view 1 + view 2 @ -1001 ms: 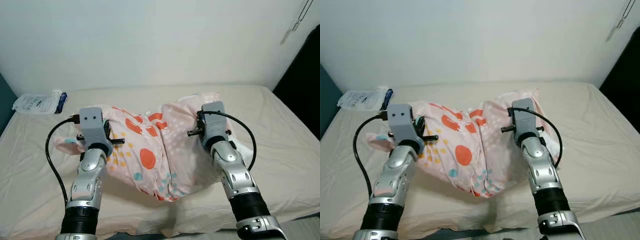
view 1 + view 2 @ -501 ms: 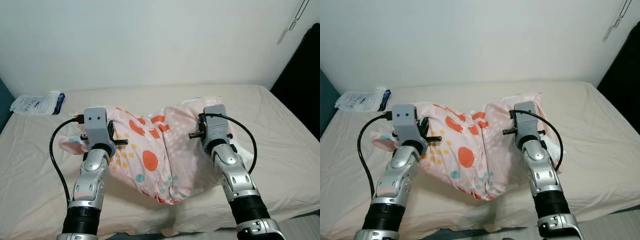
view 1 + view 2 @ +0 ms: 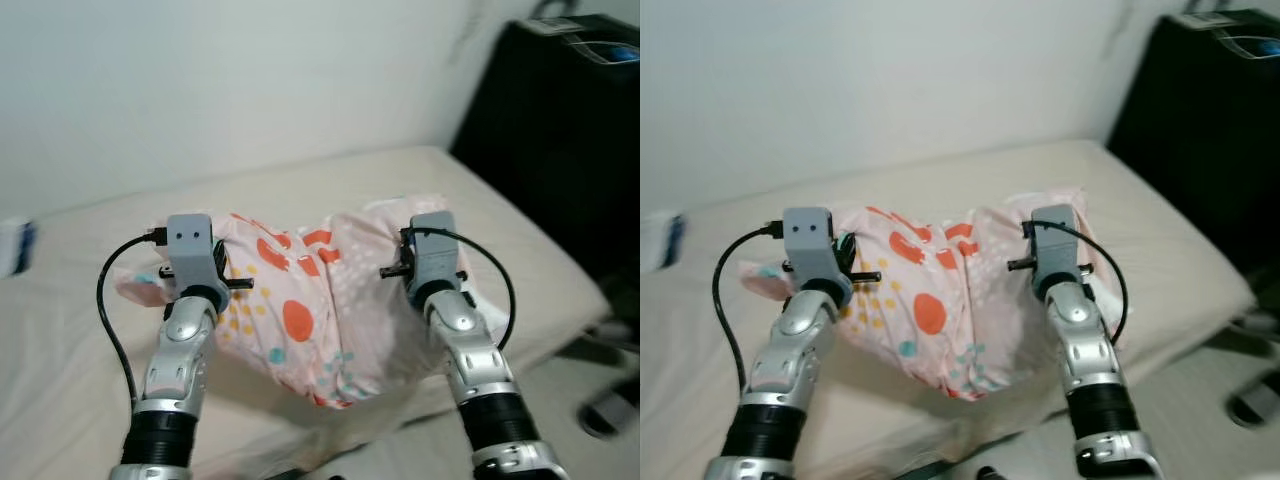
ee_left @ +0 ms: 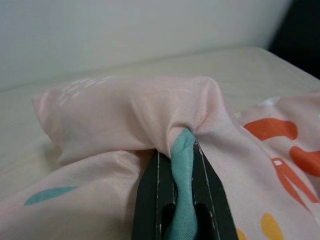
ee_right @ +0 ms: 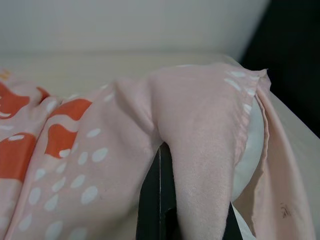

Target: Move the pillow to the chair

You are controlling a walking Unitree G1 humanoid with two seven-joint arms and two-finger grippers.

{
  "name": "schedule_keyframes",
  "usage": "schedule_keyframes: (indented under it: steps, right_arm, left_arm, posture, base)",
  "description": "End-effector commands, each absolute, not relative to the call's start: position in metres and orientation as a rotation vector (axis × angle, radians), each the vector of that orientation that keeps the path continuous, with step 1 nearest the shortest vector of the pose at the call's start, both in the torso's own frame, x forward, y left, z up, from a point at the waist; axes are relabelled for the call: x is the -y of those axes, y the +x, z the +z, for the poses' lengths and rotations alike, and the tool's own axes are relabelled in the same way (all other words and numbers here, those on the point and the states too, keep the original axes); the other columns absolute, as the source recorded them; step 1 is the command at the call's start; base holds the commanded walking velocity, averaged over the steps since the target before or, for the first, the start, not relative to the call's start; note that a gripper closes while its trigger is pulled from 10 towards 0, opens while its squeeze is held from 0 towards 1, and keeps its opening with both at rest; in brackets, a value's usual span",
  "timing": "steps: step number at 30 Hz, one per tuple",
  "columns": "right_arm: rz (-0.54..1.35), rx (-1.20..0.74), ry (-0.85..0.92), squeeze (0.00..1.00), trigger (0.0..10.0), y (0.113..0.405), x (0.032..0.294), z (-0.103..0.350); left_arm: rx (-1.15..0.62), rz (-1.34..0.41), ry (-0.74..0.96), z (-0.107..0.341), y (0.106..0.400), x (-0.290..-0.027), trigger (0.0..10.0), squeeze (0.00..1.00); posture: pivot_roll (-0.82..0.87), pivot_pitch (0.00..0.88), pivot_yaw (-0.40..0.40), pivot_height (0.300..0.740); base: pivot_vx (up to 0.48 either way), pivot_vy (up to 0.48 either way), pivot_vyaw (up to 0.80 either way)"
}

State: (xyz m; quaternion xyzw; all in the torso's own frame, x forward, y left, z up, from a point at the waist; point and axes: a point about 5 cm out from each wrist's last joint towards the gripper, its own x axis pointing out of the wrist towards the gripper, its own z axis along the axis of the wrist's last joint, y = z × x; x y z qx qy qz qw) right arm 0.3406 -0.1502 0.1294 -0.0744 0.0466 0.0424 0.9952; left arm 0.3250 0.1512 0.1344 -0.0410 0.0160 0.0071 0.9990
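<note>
Head views: a beige bed (image 3: 60, 330) by a white wall, a black cabinet (image 3: 560, 130) to the right. The pillow (image 3: 310, 300) hangs between both arms above the bed. Left wrist: left gripper (image 4: 182, 165) pinches a teal fold of it. Right wrist: right gripper (image 5: 167, 200) clamps pink cloth.

One pillow (image 3: 310, 300), pale pink with orange, yellow and teal spots, hangs between two silver robot arms. There are two grippers: the left gripper (image 4: 182, 150) and the right gripper (image 5: 167, 165), one at each end of the pillow, each with its two black fingers pinched on a fold of the fabric. One bed (image 3: 60, 330) with a beige sheet lies beneath. One black piece of furniture (image 3: 560, 130) stands at the far right. One blurred white and blue object (image 3: 15, 248) sits at the far left edge of the bed.
</note>
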Motion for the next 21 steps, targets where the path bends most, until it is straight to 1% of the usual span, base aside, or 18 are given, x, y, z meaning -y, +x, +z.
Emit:
schedule_keyframes:
  steps: [1, 14, 21]
  right_arm:
    - [0.098, -0.054, -0.129, 0.0, 10.0, 0.3419, 0.1466, 0.1385]
    - [0.101, -0.048, -0.136, 0.0, 10.0, 0.3431, 0.1466, 0.1407]
    - [0.104, -0.051, -0.135, 0.0, 10.0, 0.3415, 0.145, 0.139]
  left_arm:
    - [0.003, -0.027, -0.072, 0.1425, 0.3273, -0.1427, 10.0, 0.0]
    - [0.003, -0.029, -0.069, 0.1431, 0.3294, -0.1444, 10.0, 0.0]
    - [-0.001, -0.027, -0.071, 0.1416, 0.3283, -0.1435, 10.0, 0.0]
  posture:
    - [0.01, 0.056, -0.003, 0.74]
    - [0.01, 0.03, 0.001, 0.74]
    - [0.01, 0.04, -0.003, 0.74]
  base:
    - [0.0, 0.0, -0.8]
    - [0.0, 0.0, -0.8]
    - [0.0, 0.0, -0.8]
